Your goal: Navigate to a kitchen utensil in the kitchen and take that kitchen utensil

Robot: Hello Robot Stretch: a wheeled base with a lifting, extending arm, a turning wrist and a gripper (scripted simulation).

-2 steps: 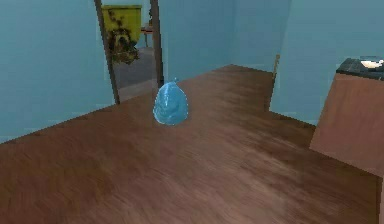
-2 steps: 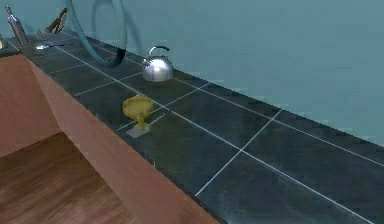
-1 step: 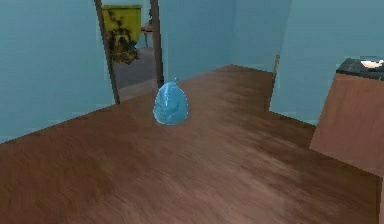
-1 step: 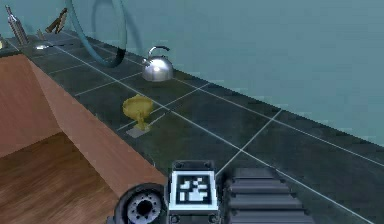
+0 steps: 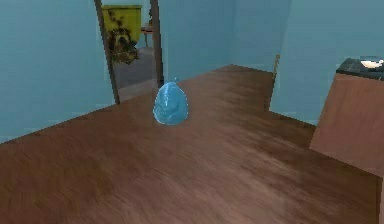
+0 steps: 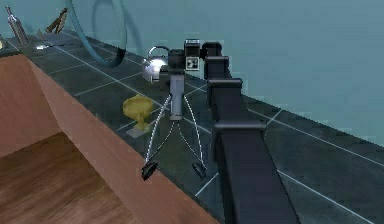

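My arm reaches out over a dark tiled countertop. The gripper hangs off its far end, its two thin fingers pointing back toward the counter's near edge. A yellow goblet-shaped cup stands on the counter just beside the fingers, and a shiny rounded metal thing stands behind it. The gripper holds nothing. Far along the counter, at the arm side view's top left, lie a slim metal utensil and a small upright metal piece.
A clear glass ring shape stands on the counter against the blue wall. In the forward view a blue sack sits on the wood floor before a doorway. A brown counter with a white thing stands at the right.
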